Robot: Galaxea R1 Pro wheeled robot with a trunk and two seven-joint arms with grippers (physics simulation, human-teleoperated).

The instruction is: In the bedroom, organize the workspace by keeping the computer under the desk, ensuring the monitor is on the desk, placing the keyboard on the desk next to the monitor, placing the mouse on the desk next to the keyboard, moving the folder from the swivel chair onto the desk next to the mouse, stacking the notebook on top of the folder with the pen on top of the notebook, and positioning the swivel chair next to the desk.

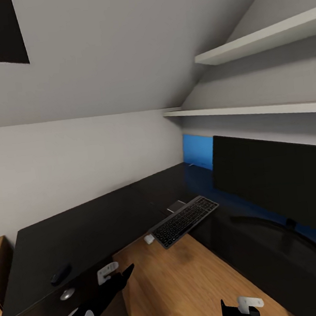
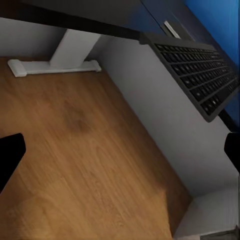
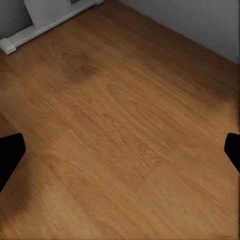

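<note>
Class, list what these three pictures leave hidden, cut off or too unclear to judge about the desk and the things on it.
- Monitor: cut off by the head view's right edge; its stand's base is lost against the black desk.
- Blue shape behind the monitor: mostly hidden, so what it is stays unclear.
- Small dark object on the desk: too small to identify.
- Keyboard: the left wrist view's edge cuts its far end.

I stand in an attic home office: sloped grey wall (image 1: 93, 53), black desk (image 1: 87, 224), monitor (image 1: 277, 179), keyboard (image 1: 185, 221), shelves (image 1: 262, 40).
</note>
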